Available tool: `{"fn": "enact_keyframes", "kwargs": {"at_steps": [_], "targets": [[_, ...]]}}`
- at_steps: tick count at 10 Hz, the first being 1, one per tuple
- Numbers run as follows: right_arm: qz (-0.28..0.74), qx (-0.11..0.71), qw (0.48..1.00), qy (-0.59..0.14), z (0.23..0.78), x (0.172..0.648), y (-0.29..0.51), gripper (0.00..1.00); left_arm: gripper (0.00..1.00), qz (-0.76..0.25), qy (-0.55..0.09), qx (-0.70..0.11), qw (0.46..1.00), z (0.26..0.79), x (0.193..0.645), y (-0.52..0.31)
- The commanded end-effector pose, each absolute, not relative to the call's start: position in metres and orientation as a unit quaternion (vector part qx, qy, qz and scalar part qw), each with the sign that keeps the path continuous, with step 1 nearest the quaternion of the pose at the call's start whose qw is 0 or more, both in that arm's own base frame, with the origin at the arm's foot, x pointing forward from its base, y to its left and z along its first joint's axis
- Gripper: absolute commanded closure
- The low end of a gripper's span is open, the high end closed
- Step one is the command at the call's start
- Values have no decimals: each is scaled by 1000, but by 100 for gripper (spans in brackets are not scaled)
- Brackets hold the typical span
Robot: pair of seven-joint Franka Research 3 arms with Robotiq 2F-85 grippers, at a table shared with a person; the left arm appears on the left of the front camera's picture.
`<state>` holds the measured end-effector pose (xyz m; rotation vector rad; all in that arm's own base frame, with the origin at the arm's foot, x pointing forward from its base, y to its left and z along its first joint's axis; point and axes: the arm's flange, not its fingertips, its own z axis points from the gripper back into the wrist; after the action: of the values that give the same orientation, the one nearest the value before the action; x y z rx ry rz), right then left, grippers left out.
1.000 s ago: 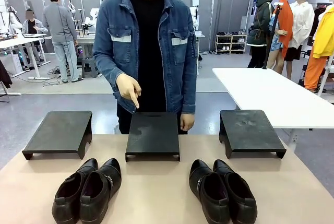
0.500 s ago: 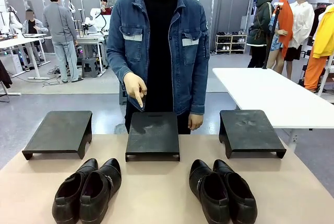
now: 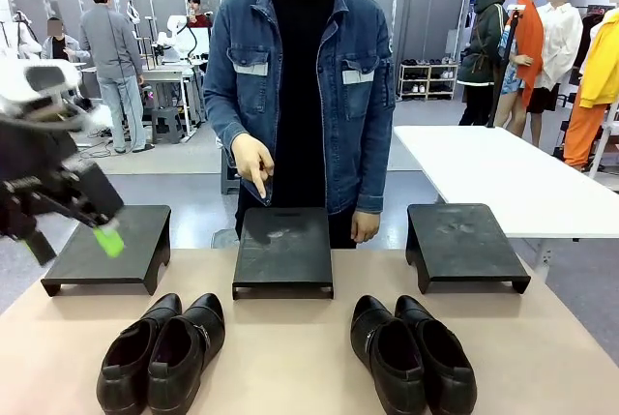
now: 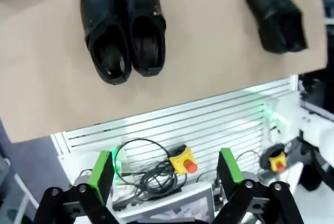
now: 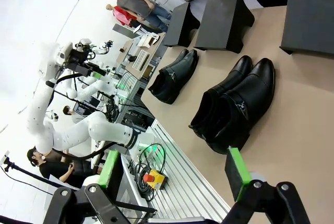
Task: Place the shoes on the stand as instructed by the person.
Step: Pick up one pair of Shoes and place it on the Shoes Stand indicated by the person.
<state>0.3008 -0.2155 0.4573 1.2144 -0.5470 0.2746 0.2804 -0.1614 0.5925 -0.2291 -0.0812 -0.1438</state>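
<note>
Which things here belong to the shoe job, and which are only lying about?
Belong: left pair of shoes, right pair of shoes, left stand, middle stand, right stand, person's pointing hand.
Lying about: white side table, yellow button, cables.

My left gripper (image 3: 74, 241) has swung in from the left side, wide open, up over the left stand (image 3: 131, 258).

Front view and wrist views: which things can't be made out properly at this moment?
Left tool, front view: motion-blurred, partly cut by the left edge.
Left pair and right pair of shoes, front view: near ends cut by the bottom edge.
Person's hand, front view: the finger's exact target is unclear.
</note>
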Motion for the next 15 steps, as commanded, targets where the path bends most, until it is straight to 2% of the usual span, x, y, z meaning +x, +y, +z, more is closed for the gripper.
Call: {"fn": "enact_keyframes", "kwargs": {"at_steps": [1,3,7,15], "targets": [[133,563,773,-262,458,301,-217,0,0,-21,-45,-70,996,562,290,-180],[133,563,773,-262,458,301,-217,0,0,2,-56,-46,997,521,299,-194],[133,563,773,-262,458,301,-217,0,0,0,-80,-48,996,459,316,-198],[133,563,773,-262,458,301,-217,0,0,-23,-103,-31,994,380,349,-194]]}}
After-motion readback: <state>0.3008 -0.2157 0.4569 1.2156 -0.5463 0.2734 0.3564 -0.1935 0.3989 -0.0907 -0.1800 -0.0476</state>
